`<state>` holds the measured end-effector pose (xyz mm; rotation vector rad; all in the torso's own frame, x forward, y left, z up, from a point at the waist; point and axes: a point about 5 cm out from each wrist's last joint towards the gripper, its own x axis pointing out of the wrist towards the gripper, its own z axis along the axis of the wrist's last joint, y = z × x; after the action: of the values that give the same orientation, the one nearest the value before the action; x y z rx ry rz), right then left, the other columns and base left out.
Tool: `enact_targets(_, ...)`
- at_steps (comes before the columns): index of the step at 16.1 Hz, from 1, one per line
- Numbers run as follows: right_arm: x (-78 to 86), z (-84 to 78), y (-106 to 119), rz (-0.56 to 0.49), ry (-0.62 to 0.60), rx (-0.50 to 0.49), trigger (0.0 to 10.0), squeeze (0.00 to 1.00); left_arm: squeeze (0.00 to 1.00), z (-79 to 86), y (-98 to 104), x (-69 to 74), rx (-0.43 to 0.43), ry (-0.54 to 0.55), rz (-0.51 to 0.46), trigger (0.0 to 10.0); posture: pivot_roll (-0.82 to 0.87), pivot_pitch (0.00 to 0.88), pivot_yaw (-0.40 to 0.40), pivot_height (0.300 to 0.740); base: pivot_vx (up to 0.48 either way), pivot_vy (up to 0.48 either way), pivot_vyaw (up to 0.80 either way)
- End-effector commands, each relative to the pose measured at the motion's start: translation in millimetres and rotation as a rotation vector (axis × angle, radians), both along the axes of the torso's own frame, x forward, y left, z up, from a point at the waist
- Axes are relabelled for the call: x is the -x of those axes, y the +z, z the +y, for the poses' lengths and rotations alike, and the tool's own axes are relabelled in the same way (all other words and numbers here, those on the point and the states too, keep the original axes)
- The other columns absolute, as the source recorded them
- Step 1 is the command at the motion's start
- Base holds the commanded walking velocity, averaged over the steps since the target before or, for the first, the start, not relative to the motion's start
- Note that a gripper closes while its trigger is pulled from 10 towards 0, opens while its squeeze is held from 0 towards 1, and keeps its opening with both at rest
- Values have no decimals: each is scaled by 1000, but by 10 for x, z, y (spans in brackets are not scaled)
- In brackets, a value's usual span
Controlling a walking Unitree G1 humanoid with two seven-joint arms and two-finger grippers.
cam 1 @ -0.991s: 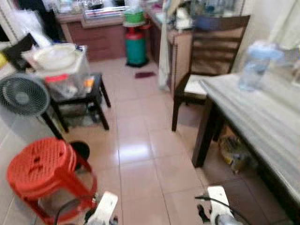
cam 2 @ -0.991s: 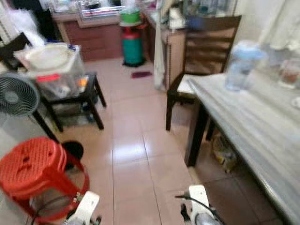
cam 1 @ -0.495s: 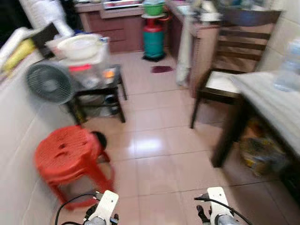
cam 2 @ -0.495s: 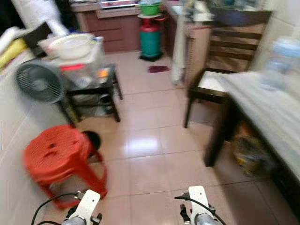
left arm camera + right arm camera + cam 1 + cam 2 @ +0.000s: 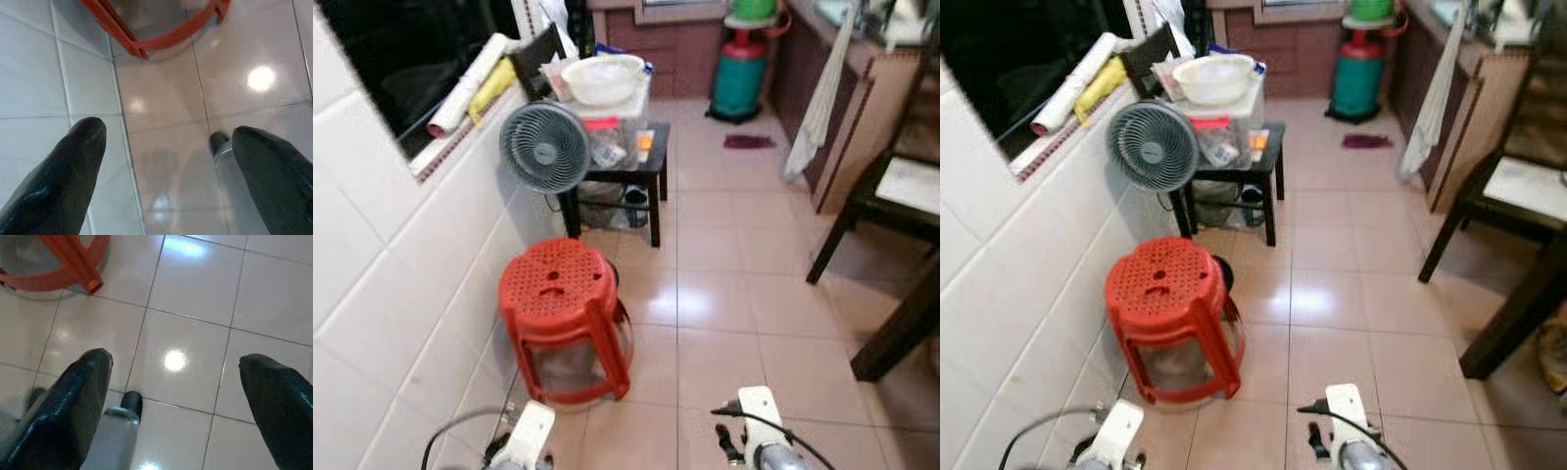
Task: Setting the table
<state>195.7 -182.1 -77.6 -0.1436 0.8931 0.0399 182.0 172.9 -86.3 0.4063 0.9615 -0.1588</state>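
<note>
The dining table's dark leg (image 5: 899,331) stands at the right edge, with a dark wooden chair (image 5: 893,186) with a pale seat beyond it. A white bowl (image 5: 603,76) rests on clear boxes on a black side table (image 5: 649,172) further back. Both arms hang low at the bottom of the eye views, left arm (image 5: 530,439) and right arm (image 5: 760,446). In the left wrist view my left gripper (image 5: 168,132) is open over bare floor tiles. In the right wrist view my right gripper (image 5: 176,360) is open as well, holding nothing.
A red plastic stool (image 5: 563,313) stands close ahead on the left, beside a white tiled wall (image 5: 401,294). A grey fan (image 5: 545,147) leans by the side table. A green gas cylinder (image 5: 741,73) and a hanging white towel (image 5: 822,88) are at the back. Shiny floor tiles (image 5: 724,294) stretch ahead.
The camera has swung left: the tabletop and water jug have left the picture, and the stool, fan and tiled wall now sit nearer the middle. Both arms hang as before.
</note>
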Motion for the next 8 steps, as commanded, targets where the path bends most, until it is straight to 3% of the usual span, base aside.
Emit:
enact_targets(1,-22,83,3,-5,8,-20,10000,0,0,105,0,21,-24,10,6,10000,-204,0,58,740,0,0,0)
enact_targets(5,-64,97,25,-19,14,-19,10000,0,0,119,-4,32,-22,37,11,10000,-206,0,57,740,0,0,0)
enact_targets(7,-67,91,28,-22,5,-21,10000,0,0,131,-17,59,15,108,17,10000,-207,0,56,740,0,0,0)
enact_targets(8,-67,88,28,-22,6,-20,10000,0,0,163,-18,66,57,201,16,10000,-209,0,56,740,0,0,0)
